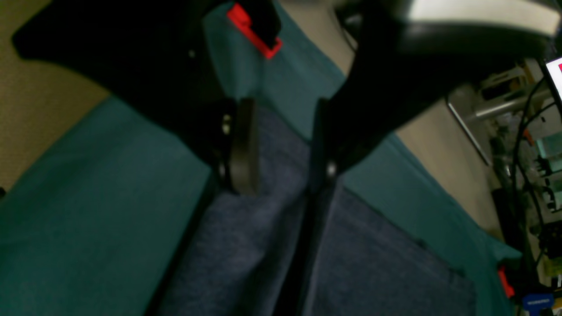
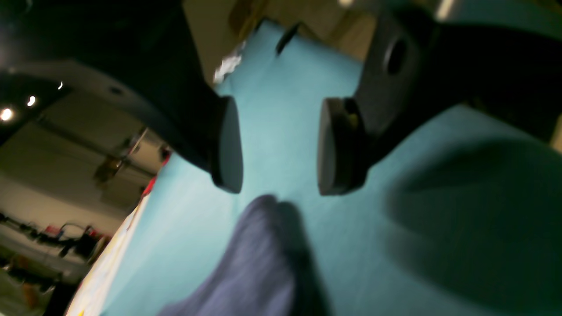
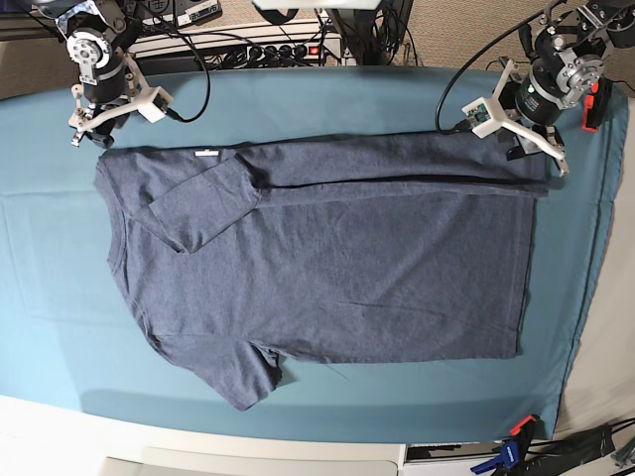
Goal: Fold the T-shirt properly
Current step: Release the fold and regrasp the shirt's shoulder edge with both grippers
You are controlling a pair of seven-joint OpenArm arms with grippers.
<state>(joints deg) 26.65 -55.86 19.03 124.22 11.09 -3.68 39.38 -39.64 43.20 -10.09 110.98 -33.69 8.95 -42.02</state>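
Spread flat across the teal cloth (image 3: 40, 238) on the counter: the T-shirt (image 3: 327, 268), collar toward the base view's left, far long edge folded inward with one sleeve tucked over the body. Seen only from the base view: that whole outline and fold line. Shown by the left wrist and base views: left gripper (image 1: 281, 145) fingers spread just above the shirt's folded edge, gripping nothing. Shown by the right wrist and base views: right gripper (image 2: 279, 147) fingers parted, empty, above a shirt corner.
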